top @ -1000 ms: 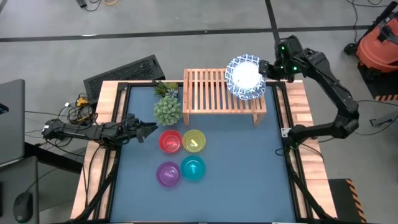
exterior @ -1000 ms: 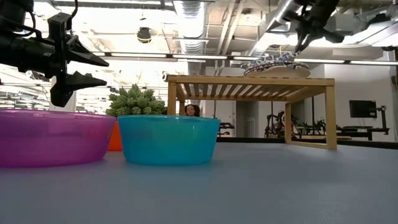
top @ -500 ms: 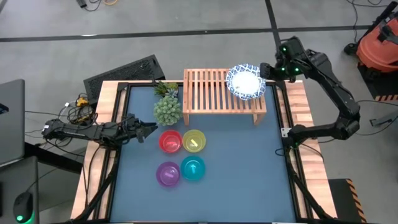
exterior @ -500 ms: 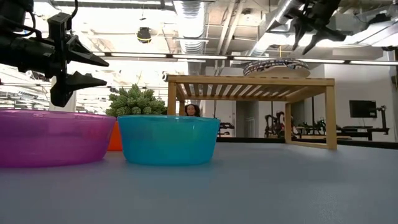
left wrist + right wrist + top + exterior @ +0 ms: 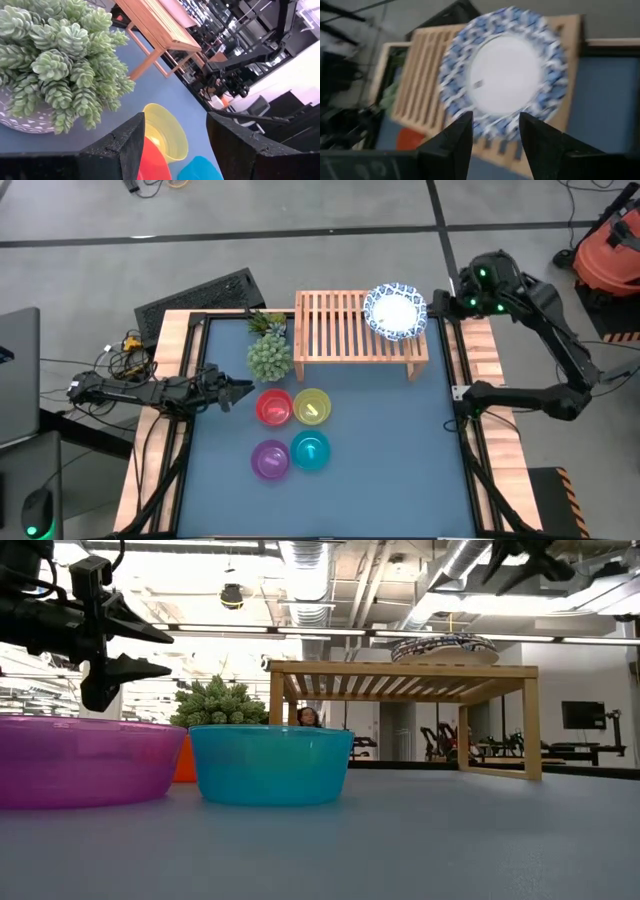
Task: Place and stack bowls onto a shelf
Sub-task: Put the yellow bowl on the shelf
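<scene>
Shelf (image 5: 355, 328): low light-wood slatted rack, standing at the far side of the blue table (image 5: 400, 450).

White bowl with blue patterned rim (image 5: 395, 311): sitting on the shelf's right end, upright, free of any tool.

Right tool (image 5: 447, 302): hanging above the table's right edge, just beside the shelf and apart from the white bowl; fingers (image 5: 451, 142) standing apart, holding nothing.

Red bowl (image 5: 274, 407), yellow bowl (image 5: 312, 406), purple bowl (image 5: 270, 459), teal bowl (image 5: 310, 450): sitting in a tight two-by-two cluster on the table in front of the shelf, red and yellow nearer it.

Green succulent in pot (image 5: 268, 357): standing left of the shelf, behind the red bowl.

Left tool (image 5: 238, 391): hovering at the table's left, just left of the red bowl; fingers (image 5: 120, 150) standing apart, empty.
</scene>
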You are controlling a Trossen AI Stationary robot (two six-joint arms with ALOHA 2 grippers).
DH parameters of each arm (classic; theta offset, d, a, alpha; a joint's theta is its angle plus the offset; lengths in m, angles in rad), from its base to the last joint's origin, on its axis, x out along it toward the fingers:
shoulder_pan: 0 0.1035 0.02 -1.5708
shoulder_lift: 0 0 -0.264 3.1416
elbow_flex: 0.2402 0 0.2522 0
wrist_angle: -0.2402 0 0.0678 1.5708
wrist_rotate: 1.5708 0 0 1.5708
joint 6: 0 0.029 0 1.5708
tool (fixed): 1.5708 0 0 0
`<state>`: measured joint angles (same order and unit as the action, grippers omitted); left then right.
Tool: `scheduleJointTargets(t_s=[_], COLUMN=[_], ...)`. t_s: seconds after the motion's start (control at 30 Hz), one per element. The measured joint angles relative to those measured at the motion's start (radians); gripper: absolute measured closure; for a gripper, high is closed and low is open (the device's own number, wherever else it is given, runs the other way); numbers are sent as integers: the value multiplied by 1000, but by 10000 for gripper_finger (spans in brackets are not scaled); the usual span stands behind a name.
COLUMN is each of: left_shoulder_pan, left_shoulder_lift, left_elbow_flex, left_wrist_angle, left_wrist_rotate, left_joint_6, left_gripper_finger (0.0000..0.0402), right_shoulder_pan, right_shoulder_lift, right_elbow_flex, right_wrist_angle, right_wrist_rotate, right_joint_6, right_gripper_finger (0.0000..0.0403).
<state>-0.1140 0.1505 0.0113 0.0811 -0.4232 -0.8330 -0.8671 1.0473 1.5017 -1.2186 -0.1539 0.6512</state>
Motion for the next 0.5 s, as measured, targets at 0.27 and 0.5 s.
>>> scheduleJointTargets(t_s=[0.27,0.5], left_shoulder_pan=[0,0], left_shoulder_lift=[0,0], left_elbow_flex=[0,0], left_wrist_angle=[0,0], left_wrist_rotate=[-1,-1], left_joint_6=[-18,-26], left_gripper_finger=[205,205], right_shoulder_pan=[367,817], right_shoulder_lift=[-28,159], right_elbow_flex=[0,0], right_wrist_angle=[0,9], right_wrist_rotate=[124,421], right_joint_6=[206,416], right_gripper_finger=[219,219])
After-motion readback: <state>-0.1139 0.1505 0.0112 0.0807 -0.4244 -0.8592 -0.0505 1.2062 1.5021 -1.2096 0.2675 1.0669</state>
